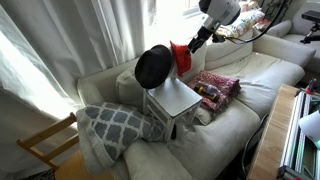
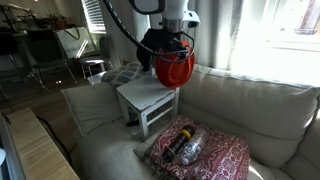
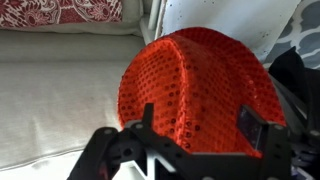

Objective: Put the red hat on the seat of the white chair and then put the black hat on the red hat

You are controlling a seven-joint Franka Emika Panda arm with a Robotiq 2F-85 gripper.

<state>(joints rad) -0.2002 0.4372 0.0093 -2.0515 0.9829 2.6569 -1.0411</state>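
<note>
Red hat (image 3: 195, 85) is between the open fingers of the claw (image 3: 197, 130), not yet gripped. In the wrist view the two fingers (image 3: 146, 124) stand at either side of its sequinned crown. In both exterior views the hat hangs on the chair's back under the claw, and the claw is only starting to close on it. The exact place where the pads will press is hidden.

The hat rests against the chair's back. In an exterior view it hangs (image 2: 174, 68) near one edge of the seat (image 2: 145, 95), higher than the seat and apart from it. I cannot tell if it is fully over the seat or a little beside it.

The seat is bare and belongs to the chair (image 1: 172, 100), which stands on the sofa (image 1: 250, 75). The black hat (image 1: 152, 66) is at the back of the chair, just beside the red hat. It seems to lean there, but I cannot tell what carries it.

Further out, a red patterned cloth (image 2: 205, 150) lies on the sofa cushion with some small thing on it. A grey patterned pillow (image 1: 115, 125) lies at the other side of the chair.

By my judgement the task is in its first step. The claw is closing on the red hat, but it is not yet picked up. What is left is to grip and lift it, lower it on the seat, let it go, then take the black hat and place it on top.
</note>
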